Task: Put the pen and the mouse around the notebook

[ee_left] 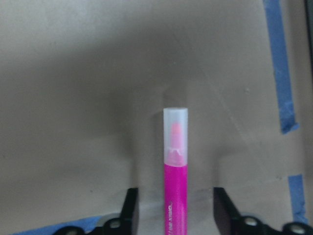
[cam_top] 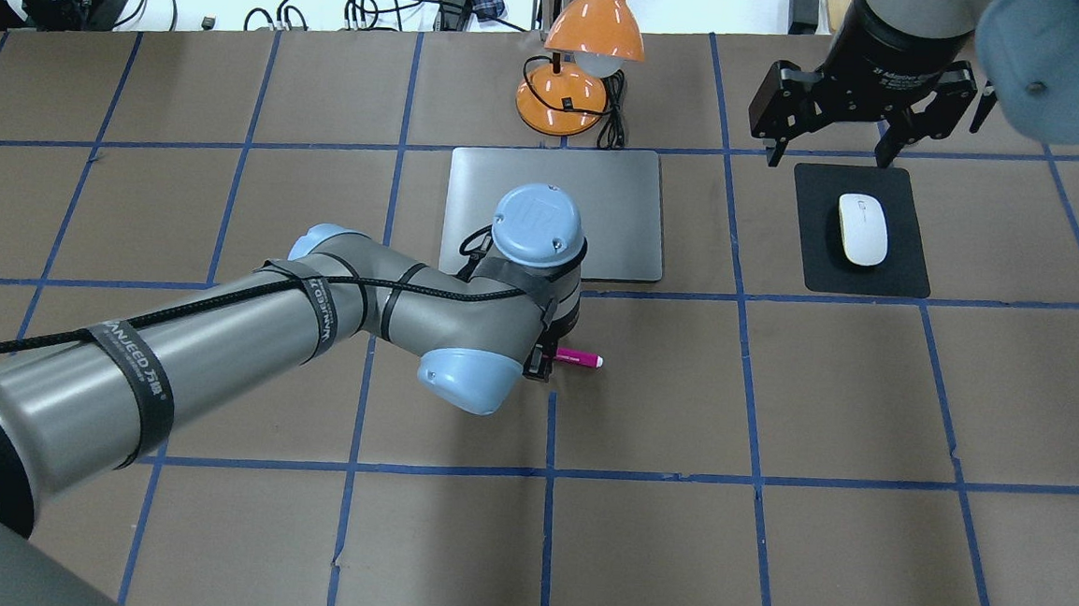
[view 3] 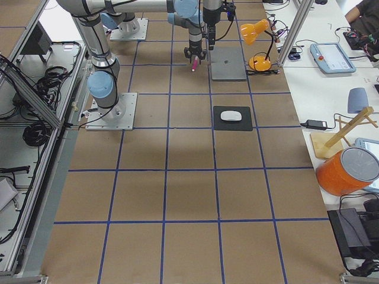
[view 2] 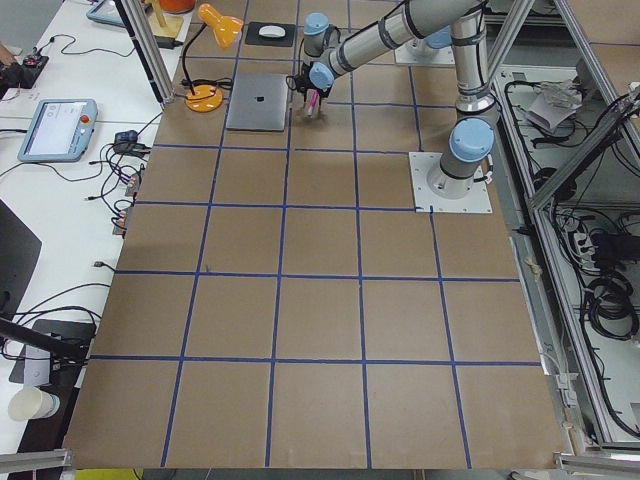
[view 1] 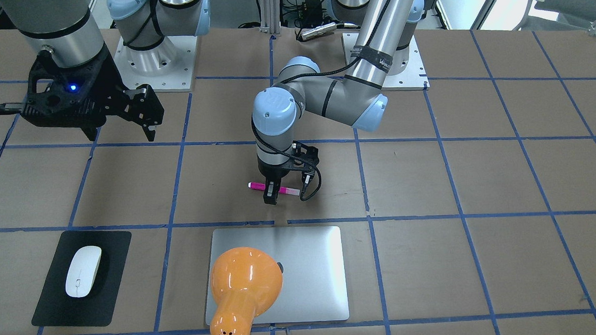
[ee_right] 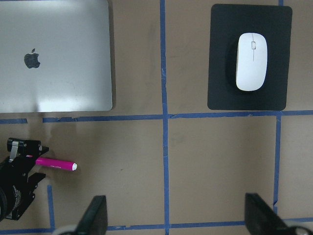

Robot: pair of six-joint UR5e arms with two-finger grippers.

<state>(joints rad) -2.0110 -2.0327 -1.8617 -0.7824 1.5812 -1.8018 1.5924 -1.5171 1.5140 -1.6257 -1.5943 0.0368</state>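
Note:
The magenta pen (view 1: 259, 186) lies flat on the brown table just on the robot's side of the notebook (view 1: 307, 276), a silver slab with a dark logo. My left gripper (view 1: 271, 197) reaches down over the pen and is open. In the left wrist view the pen (ee_left: 175, 186) sits between the two fingers (ee_left: 128, 208) with a gap on each side. The white mouse (cam_top: 862, 228) rests on a black mat (cam_top: 907, 269) beside the notebook (cam_top: 620, 214). My right gripper (cam_top: 829, 157) hangs open and empty, high above the table by the mat's near corner.
An orange desk lamp (cam_top: 594, 25) stands at the notebook's far edge, with its shade over part of the notebook (view 1: 245, 281). Blue tape lines grid the brown table. Cables and equipment lie beyond the far table edge.

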